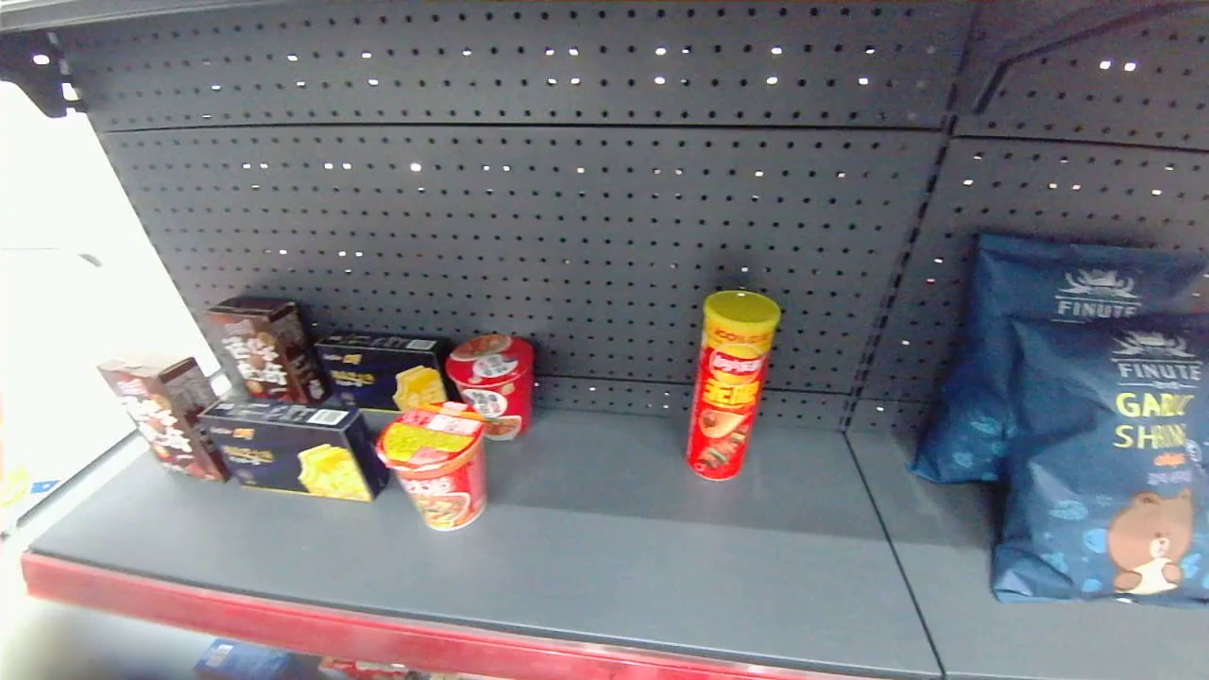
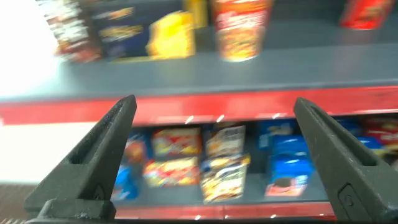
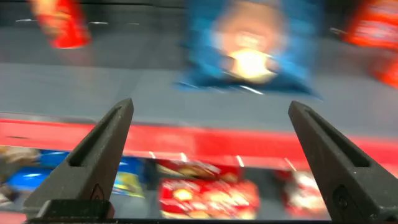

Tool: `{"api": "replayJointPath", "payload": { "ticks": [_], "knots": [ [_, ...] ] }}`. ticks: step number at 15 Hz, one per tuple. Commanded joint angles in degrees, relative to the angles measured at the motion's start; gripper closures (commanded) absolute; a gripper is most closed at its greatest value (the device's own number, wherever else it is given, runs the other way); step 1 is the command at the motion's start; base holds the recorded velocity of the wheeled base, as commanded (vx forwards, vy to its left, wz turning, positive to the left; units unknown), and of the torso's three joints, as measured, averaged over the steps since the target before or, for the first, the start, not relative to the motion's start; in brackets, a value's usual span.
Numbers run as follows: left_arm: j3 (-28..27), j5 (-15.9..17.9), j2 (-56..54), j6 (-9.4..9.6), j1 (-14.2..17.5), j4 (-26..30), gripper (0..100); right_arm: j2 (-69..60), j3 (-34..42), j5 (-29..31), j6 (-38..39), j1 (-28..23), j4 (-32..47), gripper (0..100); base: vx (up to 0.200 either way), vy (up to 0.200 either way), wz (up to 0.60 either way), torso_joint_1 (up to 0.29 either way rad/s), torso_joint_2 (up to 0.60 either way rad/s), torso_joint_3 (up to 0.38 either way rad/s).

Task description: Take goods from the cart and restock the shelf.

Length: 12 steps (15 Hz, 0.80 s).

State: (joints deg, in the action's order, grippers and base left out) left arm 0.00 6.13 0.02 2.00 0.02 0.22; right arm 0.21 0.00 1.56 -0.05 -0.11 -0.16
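A grey shelf (image 1: 604,557) with a red front lip carries goods. At its left stand two brown boxes (image 1: 165,416), two dark boxes (image 1: 297,449) with yellow pictures and two red noodle cups (image 1: 436,465). A red chip can (image 1: 732,385) with a yellow lid stands upright mid-shelf. Blue snack bags (image 1: 1105,453) lean at the right. My left gripper (image 2: 214,106) is open and empty in front of the shelf's red lip (image 2: 205,109), below the noodle cup (image 2: 239,28). My right gripper (image 3: 211,112) is open and empty, level with the red lip (image 3: 205,143), facing a blue bag (image 3: 249,50).
A lower shelf holds packed snacks (image 2: 205,165) under the left gripper and red packets (image 3: 205,196) under the right. A perforated dark back panel (image 1: 567,236) closes the shelf behind. Bare shelf floor (image 1: 586,472) lies between the cups and the can.
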Motion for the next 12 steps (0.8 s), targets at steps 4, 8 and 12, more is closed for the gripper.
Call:
{"api": "replayJointPath", "payload": {
  "ticks": [4,8,12],
  "knots": [
    [0.0,0.0,0.0,0.02,0.1,0.0,0,0.1,0.0,0.1,0.0,0.0,0.0,0,0.000,0.000,0.60,0.001,0.00,0.006],
    [0.0,0.0,0.0,-0.07,0.1,0.0,0,0.0,0.0,0.1,-0.1,0.0,0.0,0,0.000,0.000,0.60,0.004,0.00,0.001],
    [0.0,0.0,0.0,0.02,0.1,0.0,0,0.0,0.0,0.1,-0.1,0.0,0.0,0,0.000,0.000,0.60,0.004,0.00,0.005]
  ]
}}
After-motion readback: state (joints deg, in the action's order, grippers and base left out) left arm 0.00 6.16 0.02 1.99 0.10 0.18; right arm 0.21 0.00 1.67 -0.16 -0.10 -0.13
